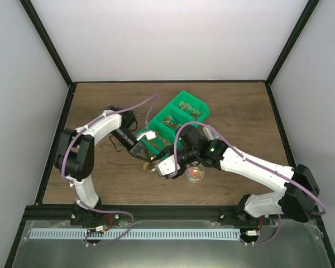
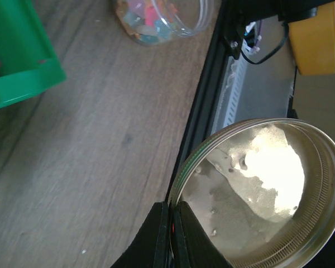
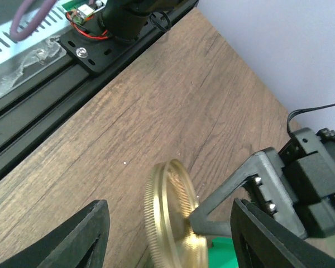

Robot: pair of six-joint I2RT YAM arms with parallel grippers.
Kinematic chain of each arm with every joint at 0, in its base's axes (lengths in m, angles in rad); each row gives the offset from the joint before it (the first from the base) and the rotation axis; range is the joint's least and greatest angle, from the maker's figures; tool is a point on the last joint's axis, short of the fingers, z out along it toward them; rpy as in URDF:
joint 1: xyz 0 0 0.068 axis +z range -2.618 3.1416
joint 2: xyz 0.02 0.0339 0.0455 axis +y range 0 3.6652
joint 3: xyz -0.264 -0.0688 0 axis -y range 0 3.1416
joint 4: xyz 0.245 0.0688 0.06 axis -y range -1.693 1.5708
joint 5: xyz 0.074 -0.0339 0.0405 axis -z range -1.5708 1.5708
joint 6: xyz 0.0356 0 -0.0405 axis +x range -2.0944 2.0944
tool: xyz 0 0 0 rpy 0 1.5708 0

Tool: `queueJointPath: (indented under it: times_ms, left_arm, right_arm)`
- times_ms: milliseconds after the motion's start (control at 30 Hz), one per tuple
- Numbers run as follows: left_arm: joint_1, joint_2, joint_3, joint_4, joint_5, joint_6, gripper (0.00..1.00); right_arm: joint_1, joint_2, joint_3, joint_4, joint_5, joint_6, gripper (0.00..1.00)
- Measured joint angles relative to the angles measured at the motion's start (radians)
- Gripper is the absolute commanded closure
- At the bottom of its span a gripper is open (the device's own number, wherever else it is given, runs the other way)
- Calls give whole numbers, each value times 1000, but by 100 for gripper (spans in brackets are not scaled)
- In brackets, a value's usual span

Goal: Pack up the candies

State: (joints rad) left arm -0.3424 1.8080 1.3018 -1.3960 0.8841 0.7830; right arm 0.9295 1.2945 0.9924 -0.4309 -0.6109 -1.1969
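1. Two arms meet near the middle of the table. The left gripper [image 2: 172, 211] pinches a gold lid [image 2: 262, 195] by its rim and holds it on edge above the wood. The right gripper [image 1: 169, 166] is empty, its jaws spread wide with the lid in the gap between them.
2. The candies [image 2: 148, 19] lie in a small clear jar [image 1: 194, 174], open, just right of the grippers and close under the right wrist. The bin's compartments hold small bits too; what they are, I cannot tell.
3. Likely risks:
   - The grip takes only a thin bite of rim – a nudge from the right fingers could swing the lid or let it drop.
   - The jar looks light; a lid brought down off-centre, or a brush from the right arm, could tip it and scatter the sweets.
4. Around: a green bin [image 1: 185, 116] sits just behind, toward the back edge. The right gripper stands between lid and jar – it is probably about to close on the lid and take it over from the left gripper.
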Motion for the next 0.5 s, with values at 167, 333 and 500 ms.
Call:
queueJointPath:
  times_ms: [167, 333, 500]
  left_arm:
    - [-56, 17, 0, -6, 29, 3, 96]
    - [-56, 39, 0, -8, 45, 4, 96]
    - [-56, 51, 0, -3, 48, 6, 96]
  right_arm:
    - [24, 7, 0, 22, 56, -48, 52]
    - [43, 8, 0, 8, 95, -122, 56]
    - [48, 13, 0, -11, 119, -159, 56]
